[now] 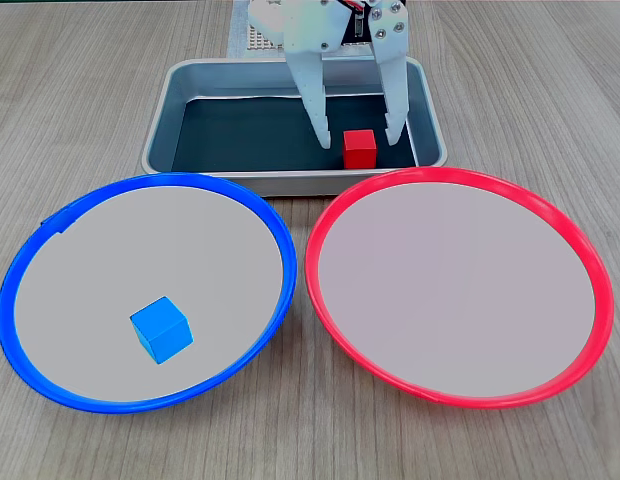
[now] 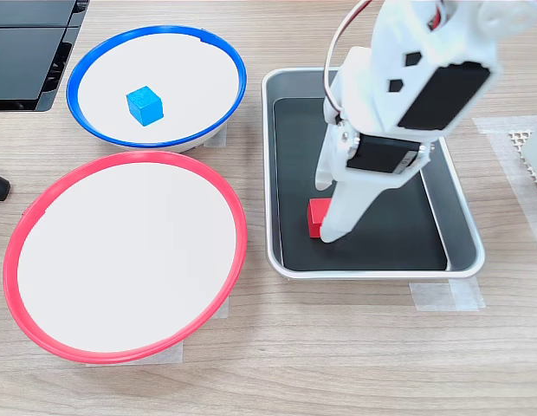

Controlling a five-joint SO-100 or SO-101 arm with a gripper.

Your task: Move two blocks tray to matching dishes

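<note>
Already the blue block (image 1: 161, 329) lies in the blue-rimmed dish (image 1: 50, 225), a little toward that dish's near side in a fixed view, so what is left is the red block (image 1: 359, 148). It sits on the dark floor of the tray (image 1: 180, 80), close to the tray wall that faces the red-rimmed dish (image 1: 460, 178) and toward the tray's right-hand end in that view. The gripper (image 1: 358, 132) hangs down into the tray with its fingers apart, one on each side of the red block and neither visibly pressing it; the left finger stands a clear gap away, the right one (image 1: 394, 120) only a little off. That uneven straddle is the first risk, as I judge it: when the fingers close, the nearer one may reach the block first and shove or twist it, so the pinch lands on a corner and the block pops free. The second risk is the tray wall just beside the block; a slightly low or skewed descent could catch a fingertip on the floor or the wall. Finally, the lift must clear that raised wall and the red rim, which nearly touch each other, or a loosely held block could be knocked out between them and land on the tabletop (image 1: 550, 70).
</note>
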